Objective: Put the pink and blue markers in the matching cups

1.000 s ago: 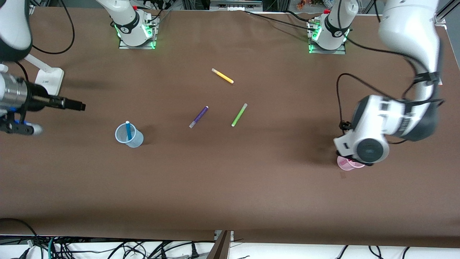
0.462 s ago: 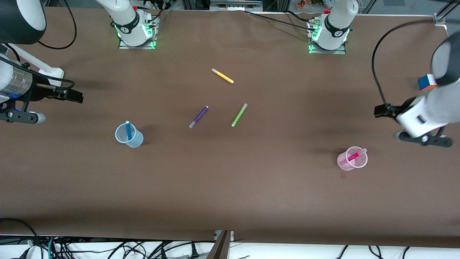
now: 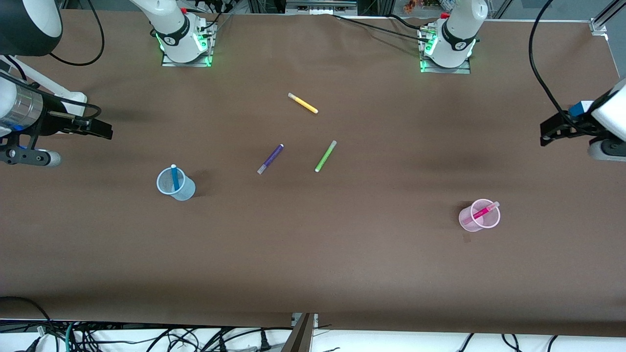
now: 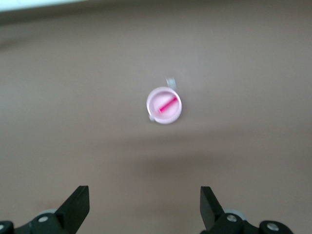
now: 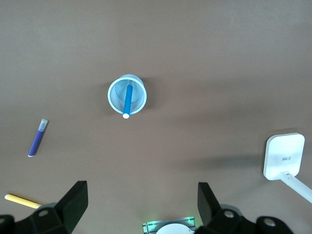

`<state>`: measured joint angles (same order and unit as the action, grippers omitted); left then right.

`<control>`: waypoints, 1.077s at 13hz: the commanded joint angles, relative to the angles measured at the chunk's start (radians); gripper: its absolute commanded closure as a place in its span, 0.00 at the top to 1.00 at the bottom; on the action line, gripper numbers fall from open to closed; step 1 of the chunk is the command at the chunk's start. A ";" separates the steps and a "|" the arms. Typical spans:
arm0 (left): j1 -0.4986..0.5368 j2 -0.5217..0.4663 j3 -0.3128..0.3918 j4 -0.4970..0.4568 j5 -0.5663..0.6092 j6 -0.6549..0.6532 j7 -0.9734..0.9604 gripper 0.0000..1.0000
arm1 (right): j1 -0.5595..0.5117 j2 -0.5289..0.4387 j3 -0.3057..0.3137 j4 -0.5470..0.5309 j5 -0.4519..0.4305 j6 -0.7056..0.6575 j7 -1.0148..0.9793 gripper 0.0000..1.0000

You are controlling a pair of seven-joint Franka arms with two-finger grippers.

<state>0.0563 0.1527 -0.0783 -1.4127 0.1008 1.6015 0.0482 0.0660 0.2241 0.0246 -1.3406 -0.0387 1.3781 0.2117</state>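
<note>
The blue marker (image 3: 174, 177) stands tilted in the pale blue cup (image 3: 182, 190), toward the right arm's end of the table. The pink marker (image 3: 481, 212) leans in the pale pink cup (image 3: 469, 221), toward the left arm's end. My left gripper (image 3: 547, 135) is open and empty, up over the table's edge at its own end, away from the pink cup (image 4: 155, 113) and pink marker (image 4: 168, 104). My right gripper (image 3: 100, 131) is open and empty, up over its end of the table, away from the blue cup (image 5: 117, 100) and blue marker (image 5: 128, 100).
A purple pen (image 3: 270, 159), a lime-green pen (image 3: 325, 156) and a yellow pen (image 3: 302, 103) lie loose mid-table. A white stand (image 3: 68, 105) sits near the right gripper. The arm bases (image 3: 185, 46) stand along the table edge farthest from the front camera.
My left arm has lifted off the pink cup and swung out to its end of the table, uncovering the pink marker in the cup. My right gripper has shifted slightly.
</note>
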 commanded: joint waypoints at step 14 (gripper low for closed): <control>-0.082 -0.174 0.078 -0.244 -0.099 0.012 -0.011 1.00 | -0.052 -0.210 0.020 -0.266 0.060 0.081 -0.017 0.99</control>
<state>-0.0281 -0.0262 -0.0010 -1.6740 0.0201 1.6353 0.0355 0.0278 -0.0058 0.0316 -1.6179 0.0051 1.4635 0.2092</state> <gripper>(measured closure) 0.000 0.004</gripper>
